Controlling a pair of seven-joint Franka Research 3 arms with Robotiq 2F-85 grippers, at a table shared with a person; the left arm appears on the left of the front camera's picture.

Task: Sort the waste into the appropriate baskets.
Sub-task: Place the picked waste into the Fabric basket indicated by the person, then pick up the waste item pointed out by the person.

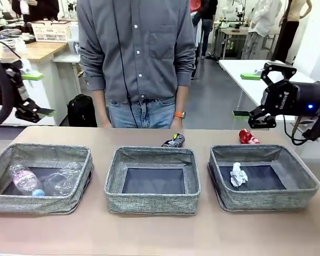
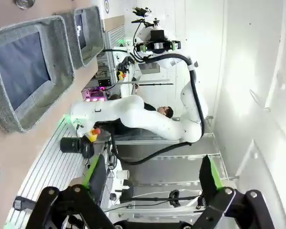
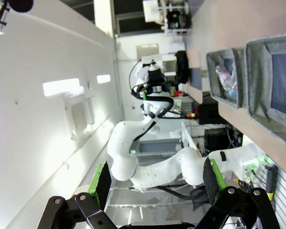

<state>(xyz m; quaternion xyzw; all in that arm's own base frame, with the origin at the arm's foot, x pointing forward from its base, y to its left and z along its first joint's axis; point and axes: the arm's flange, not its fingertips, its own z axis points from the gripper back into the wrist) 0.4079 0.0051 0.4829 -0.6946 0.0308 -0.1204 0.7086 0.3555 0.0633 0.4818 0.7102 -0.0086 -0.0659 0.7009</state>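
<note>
Red can (image 1: 248, 137) lay on table (image 1: 149, 234) beyond right basket (image 1: 266, 200), almost under right gripper (image 1: 261, 96) — left gripper (image 1: 34, 95) well apart. Both spread, empty.

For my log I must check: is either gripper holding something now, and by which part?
Nothing is held. The left gripper and the right gripper are both open, with nothing between their fingers.

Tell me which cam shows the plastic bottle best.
Front view: the plastic bottle lies in full sight in the left basket, beside a crushed clear one. Right wrist view has the bottle small, far off, partly behind the basket's wall.
</note>
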